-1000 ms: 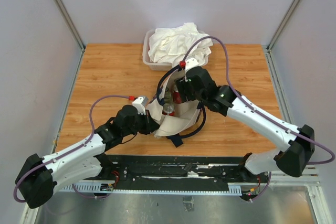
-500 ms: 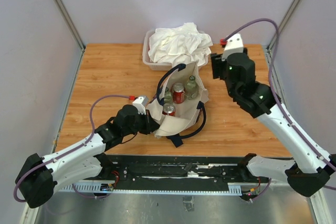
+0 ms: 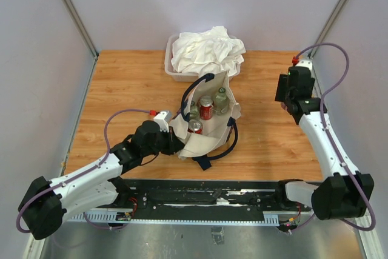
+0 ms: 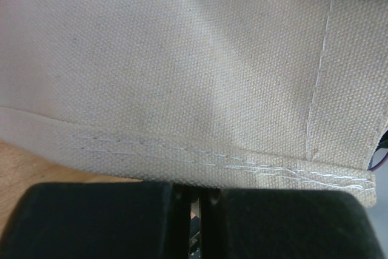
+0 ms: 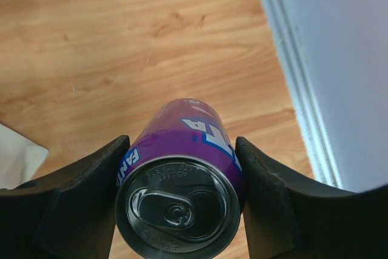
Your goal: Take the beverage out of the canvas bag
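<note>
The beige canvas bag [image 3: 203, 142] with navy handles lies open mid-table, with a red can [image 3: 206, 108], a second can [image 3: 194, 127] and two glass bottles [image 3: 220, 101] inside. My left gripper [image 3: 174, 144] is shut on the bag's left hem; the left wrist view shows the stitched canvas [image 4: 182, 77] pinched at the gripper [image 4: 197, 193]. My right gripper [image 3: 285, 102] is at the table's far right, away from the bag. In the right wrist view it [image 5: 180, 180] is shut on a purple Fanta can [image 5: 182, 162], held above the wood.
A translucent tub [image 3: 168, 65] with a heap of white cloth [image 3: 206, 48] stands behind the bag. The metal rail and the grey wall [image 5: 297, 77] run close beside the right gripper. A navy strap loop [image 3: 227, 147] lies at the bag's front right.
My right arm has lifted out of the bag and swung to the table's far right with the purple can. The left arm and the bag have stayed in place.
</note>
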`<action>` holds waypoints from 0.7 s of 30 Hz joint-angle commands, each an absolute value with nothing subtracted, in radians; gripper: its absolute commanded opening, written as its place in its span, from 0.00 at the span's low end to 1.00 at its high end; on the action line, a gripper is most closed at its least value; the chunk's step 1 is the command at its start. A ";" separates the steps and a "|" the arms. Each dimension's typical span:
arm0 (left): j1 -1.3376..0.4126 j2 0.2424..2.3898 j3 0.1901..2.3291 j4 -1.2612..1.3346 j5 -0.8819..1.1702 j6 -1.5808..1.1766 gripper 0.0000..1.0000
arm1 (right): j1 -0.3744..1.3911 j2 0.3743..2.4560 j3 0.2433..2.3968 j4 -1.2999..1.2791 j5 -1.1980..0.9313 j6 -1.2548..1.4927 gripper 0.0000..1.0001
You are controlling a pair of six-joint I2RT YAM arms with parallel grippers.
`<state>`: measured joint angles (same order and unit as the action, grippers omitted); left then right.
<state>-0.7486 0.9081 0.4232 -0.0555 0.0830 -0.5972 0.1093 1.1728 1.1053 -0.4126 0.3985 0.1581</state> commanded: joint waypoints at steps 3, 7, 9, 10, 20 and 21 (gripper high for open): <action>-0.748 0.944 0.426 -0.170 0.039 -0.568 0.01 | 0.070 1.242 1.001 -0.209 0.264 0.184 0.01; -0.747 0.943 0.421 -0.170 0.039 -0.572 0.02 | 0.028 1.279 0.945 -0.106 0.189 0.196 0.01; -0.748 0.938 0.419 -0.172 0.035 -0.571 0.03 | 0.004 1.299 0.933 -0.078 0.154 0.214 0.01; -0.747 0.936 0.419 -0.172 0.033 -0.570 0.03 | -0.007 1.310 0.929 -0.069 0.138 0.222 0.01; -0.747 0.962 0.439 -0.168 0.023 -0.554 0.08 | -0.038 1.460 0.988 -0.125 0.104 0.237 0.01; -0.747 0.965 0.441 -0.169 0.026 -0.554 0.08 | -0.038 1.467 0.996 -0.141 0.106 0.239 0.01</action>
<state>-0.7486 0.9291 0.4362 -0.0589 0.0746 -0.5797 -0.0204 1.4494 0.9264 -0.1589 0.1150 0.2173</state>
